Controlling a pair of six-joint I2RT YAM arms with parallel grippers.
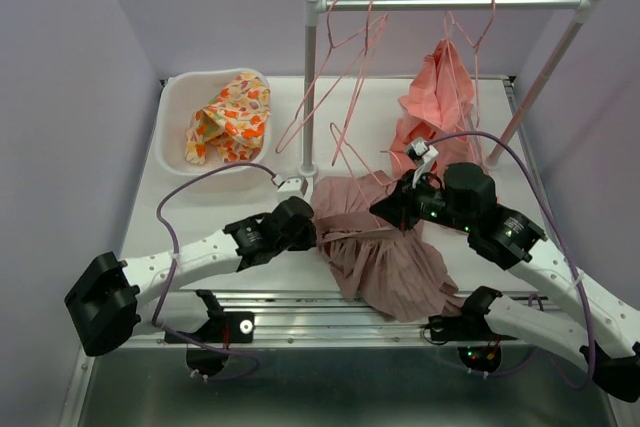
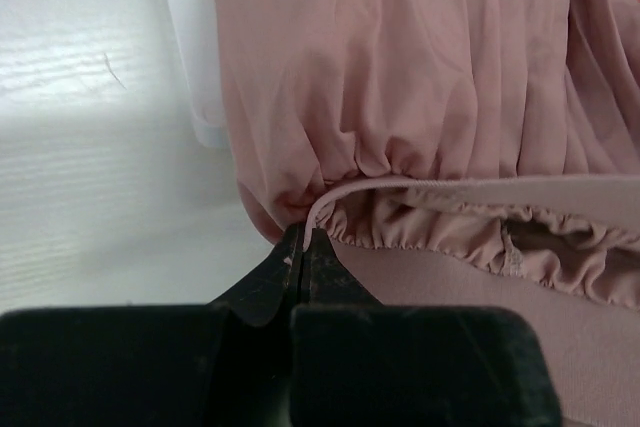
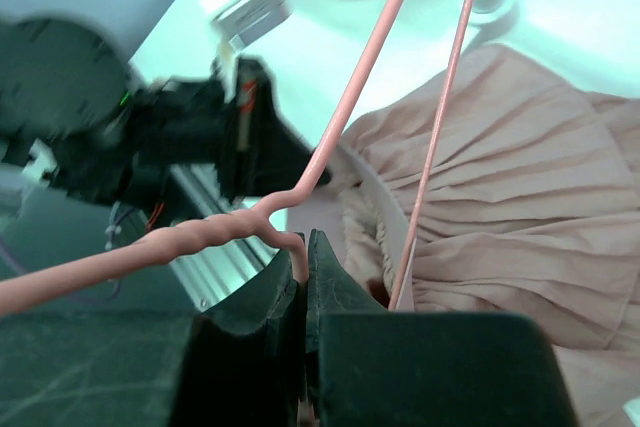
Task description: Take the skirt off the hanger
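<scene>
Skirt (image 1: 375,247), dusty pink and pleated, lies bunched on the bench (image 1: 160,187) in the lower middle of the overhead view. The left gripper (image 2: 303,247) is pinched together on the edge of its gathered waistband (image 2: 480,187). The right gripper (image 3: 303,247) is clamped on the pink wire hanger (image 3: 350,97) just above the skirt. Behind stands a rack (image 1: 450,4) with a salmon garment (image 1: 440,97). A white basket (image 1: 175,87) sits at upper left.

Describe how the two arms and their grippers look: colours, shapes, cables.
The left arm and right arm have white links and black joints. A purple cable loops along each. The left gripper and right gripper have black tapered fingers. Green lights dot the right wrist.
</scene>
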